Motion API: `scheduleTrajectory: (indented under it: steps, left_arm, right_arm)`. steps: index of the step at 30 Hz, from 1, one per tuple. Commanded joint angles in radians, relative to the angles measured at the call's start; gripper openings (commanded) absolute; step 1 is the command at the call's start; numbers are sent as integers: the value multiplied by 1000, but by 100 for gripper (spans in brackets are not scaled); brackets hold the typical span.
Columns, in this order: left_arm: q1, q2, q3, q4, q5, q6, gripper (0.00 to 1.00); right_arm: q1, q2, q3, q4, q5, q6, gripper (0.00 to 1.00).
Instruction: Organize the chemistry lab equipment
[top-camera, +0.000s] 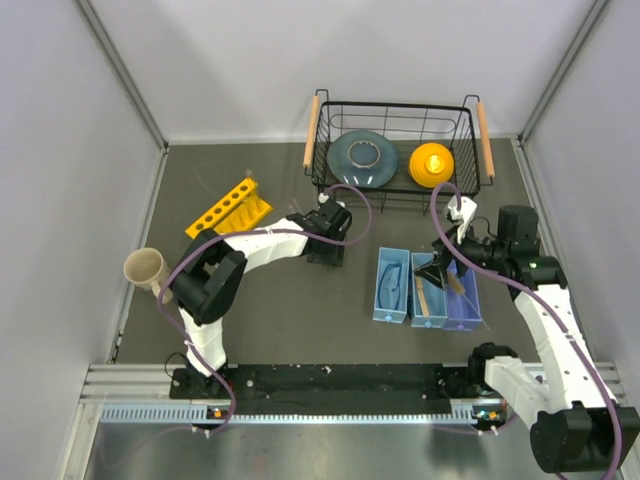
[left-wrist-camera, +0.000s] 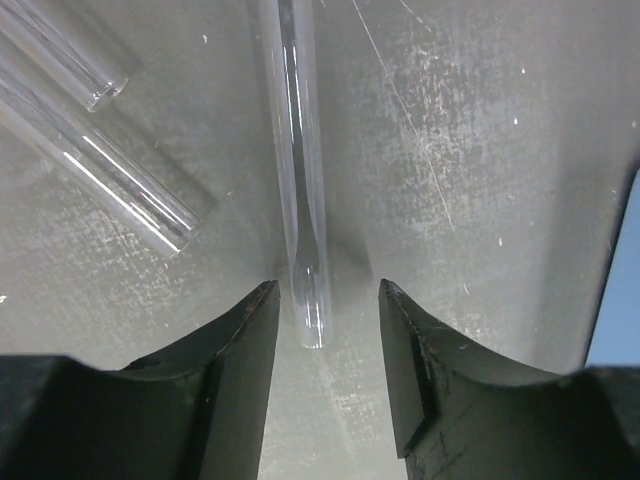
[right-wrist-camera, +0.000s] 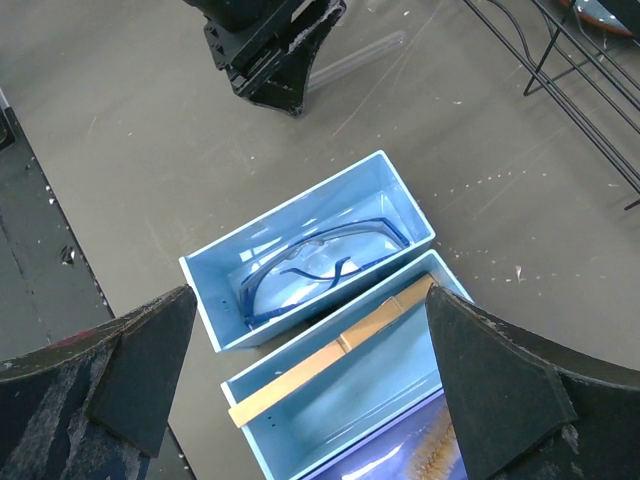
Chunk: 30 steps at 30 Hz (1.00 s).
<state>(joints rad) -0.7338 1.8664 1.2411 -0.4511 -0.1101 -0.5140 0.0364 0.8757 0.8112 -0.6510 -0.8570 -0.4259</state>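
Three thin clear glass tubes lie on the dark table in the left wrist view. The end of the middle tube (left-wrist-camera: 300, 200) lies between the tips of my left gripper (left-wrist-camera: 328, 300), whose jaws stand apart with a gap on each side of it. The other two (left-wrist-camera: 60, 60) (left-wrist-camera: 115, 175) lie to its left. From above, the left gripper (top-camera: 325, 250) is down at the table's middle. The yellow rack (top-camera: 228, 208) lies to its left. My right gripper (right-wrist-camera: 308, 300) hangs open and empty over the bins. Blue-rimmed safety glasses (right-wrist-camera: 310, 265) lie in one bin, the wooden clamp (right-wrist-camera: 330, 365) in its neighbour.
Three bins stand side by side: two light blue (top-camera: 378, 300) (top-camera: 428, 318) and one purple (top-camera: 463, 305). A black wire basket (top-camera: 318, 175) at the back holds a blue plate (top-camera: 360, 157) and a yellow object (top-camera: 432, 165). A tan cup (top-camera: 145, 267) sits at the left.
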Motion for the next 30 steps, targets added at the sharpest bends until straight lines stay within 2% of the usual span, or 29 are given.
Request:
scheduleTrajectory:
  steps: [1,8,12,22,27,30]
  left_arm:
    - [-3,30,43,-47,-17,11,47]
    - [-3,37,34,-54,-19,9,32]
    - [-7,13,17,-41,-4,14,17]
    - [-10,-193,-135,48,98,-1,11]
    - [-18,-392,-302,221,266,-47,11]
    - [-39,-507,-392,345,317,-86,11]
  right_arm:
    - [-9,-30,-6,36,-24,-7,99]
    - [-9,-40,-4,36,-27,3,99]
    - [-9,-46,-3,36,-30,7,99]
    - [-9,-66,14,10,-56,21,99]
    - [-9,-61,39,-32,-94,4,99]
    - [-9,-47,63,-55,-137,13,99]
